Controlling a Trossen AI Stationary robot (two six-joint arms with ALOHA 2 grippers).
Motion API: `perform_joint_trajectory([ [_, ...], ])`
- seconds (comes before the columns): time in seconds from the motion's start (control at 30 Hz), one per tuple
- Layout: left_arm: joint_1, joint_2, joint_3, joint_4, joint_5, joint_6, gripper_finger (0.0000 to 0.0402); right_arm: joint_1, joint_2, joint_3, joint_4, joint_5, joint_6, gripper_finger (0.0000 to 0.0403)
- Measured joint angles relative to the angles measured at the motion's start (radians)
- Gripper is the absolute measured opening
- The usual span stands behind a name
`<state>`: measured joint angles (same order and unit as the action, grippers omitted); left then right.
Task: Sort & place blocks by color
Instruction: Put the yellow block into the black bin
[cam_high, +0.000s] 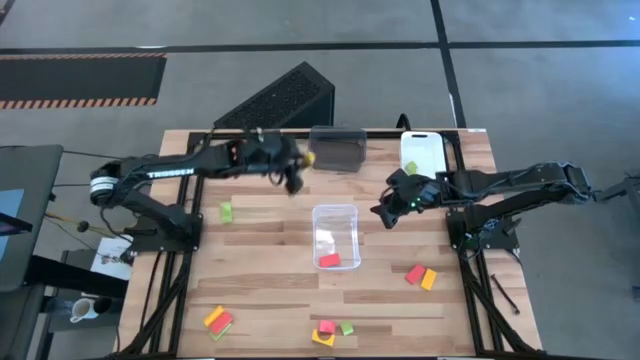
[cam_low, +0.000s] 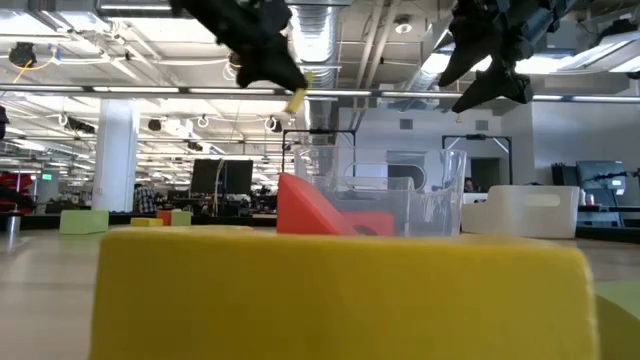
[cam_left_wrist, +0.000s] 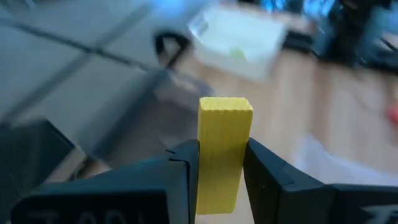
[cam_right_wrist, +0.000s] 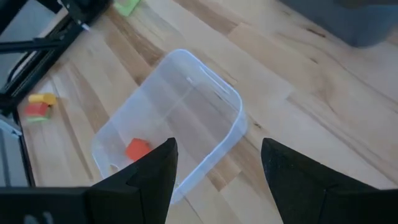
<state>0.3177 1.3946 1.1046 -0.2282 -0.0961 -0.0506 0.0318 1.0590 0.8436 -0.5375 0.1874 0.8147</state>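
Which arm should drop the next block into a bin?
Left. Its end effector is shut on a yellow block beside the dark bin. The right end effector is open and empty to the right of the clear bin.

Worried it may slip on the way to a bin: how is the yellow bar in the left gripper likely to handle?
The yellow bar looks rigid: it stands straight, shut in the left gripper. Its ridged end probably aids grip. It seems light, since the fingers hold only its lower part, though that leaves it apt to pivot.

Matt ribbed yellow block (cam_left_wrist: 224, 152), clear glossy plastic bin (cam_right_wrist: 180, 124), grained wooden table (cam_high: 260, 215).
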Motion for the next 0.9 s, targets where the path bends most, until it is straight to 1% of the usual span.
perform_joint_trajectory([
  [0.07, 0.052, 0.049, 0.0, 0.134, 0.023, 0.057, 0.0069, 0.009, 0.002, 0.0, 0.011, 0.02, 0.011, 0.0255],
  [0.13, 0.103, 0.105, 0.0, 0.243, 0.053, 0.064, 0.0069, 0.015, 0.002, 0.0, 0.016, 0.032, 0.027, 0.0255],
  [0.17, 0.125, 0.139, 0.001, 0.295, 0.075, 0.04, 0.0069, 0.015, 0.002, 0.0, 0.022, 0.042, 0.032, 0.0255],
  [0.23, 0.169, 0.21, 0.017, 0.325, 0.118, -0.034, 0.0069, 0.015, 0.002, 0.0, 0.026, 0.054, 0.047, 0.0255],
  [0.33, 0.215, 0.317, 0.061, 0.319, 0.172, -0.112, 0.0069, 0.014, 0.002, 0.0, 0.024, 0.071, 0.068, 0.0255],
  [0.43, 0.24, 0.396, 0.126, 0.321, 0.225, -0.174, 0.0068, 0.013, 0.002, 0.0, 0.035, 0.078, 0.071, 0.0255],
  [0.53, 0.254, 0.462, 0.203, 0.314, 0.251, -0.176, 0.007, 0.009, 0.002, 0.0, 0.052, 0.078, 0.071, 0.0255],
  [0.7, 0.261, 0.548, 0.33, 0.213, 0.251, -0.174, 0.0071, -0.001, 0.002, 0.0, 0.057, 0.078, 0.071, 0.0255],
  [0.9, 0.259, 0.605, 0.398, 0.123, 0.274, -0.153, 0.0072, -0.001, 0.002, 0.0, 0.058, 0.077, 0.068, 0.0255],
])
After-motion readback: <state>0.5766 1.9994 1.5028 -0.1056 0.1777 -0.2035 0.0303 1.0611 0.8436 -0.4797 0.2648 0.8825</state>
